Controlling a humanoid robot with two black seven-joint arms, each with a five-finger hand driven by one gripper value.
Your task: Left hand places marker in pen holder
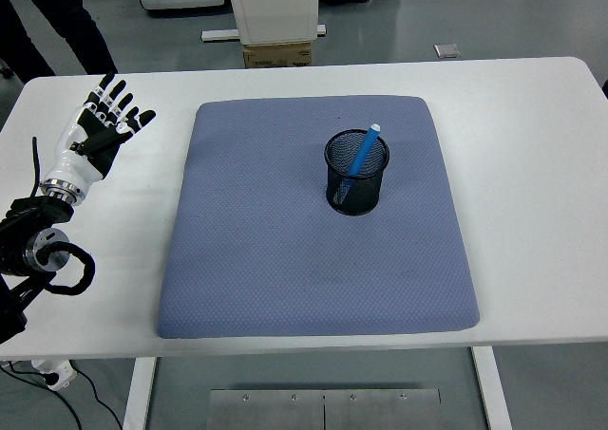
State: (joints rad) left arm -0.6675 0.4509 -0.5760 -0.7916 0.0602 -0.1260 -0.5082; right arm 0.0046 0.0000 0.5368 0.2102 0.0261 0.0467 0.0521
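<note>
Head view: left hand point(100, 126) over the table's point(532, 145) left side, fingers spread, empty, well apart from the pen holder point(356, 172). Blue marker point(361, 155) leans inside the holder, on a blue-grey mat point(285, 259).

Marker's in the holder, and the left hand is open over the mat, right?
Not quite. The marker is in the holder, and the left hand is open, but the head view shows it over bare table, left of the mat.
</note>
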